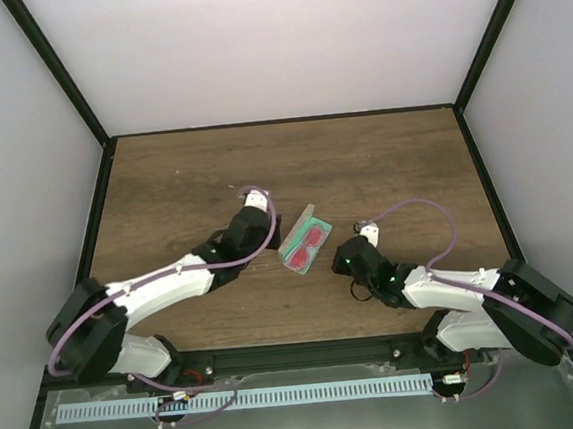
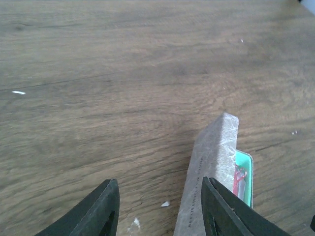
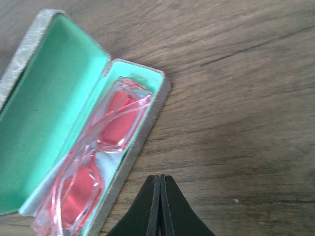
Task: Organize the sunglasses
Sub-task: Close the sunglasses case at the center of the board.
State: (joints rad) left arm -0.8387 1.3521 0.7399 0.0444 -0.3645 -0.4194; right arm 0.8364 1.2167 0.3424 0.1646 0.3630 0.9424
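Red sunglasses (image 3: 93, 152) lying in open grey case (image 3: 49, 88) on counter (image 1: 382, 156), left claw (image 2: 159, 183) released beside raised lid (image 2: 211, 162), right claw (image 3: 160, 179) clenched, empty

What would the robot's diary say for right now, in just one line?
sunglasses: in case | case: open | left gripper: open, at lid | right gripper: shut, beside case
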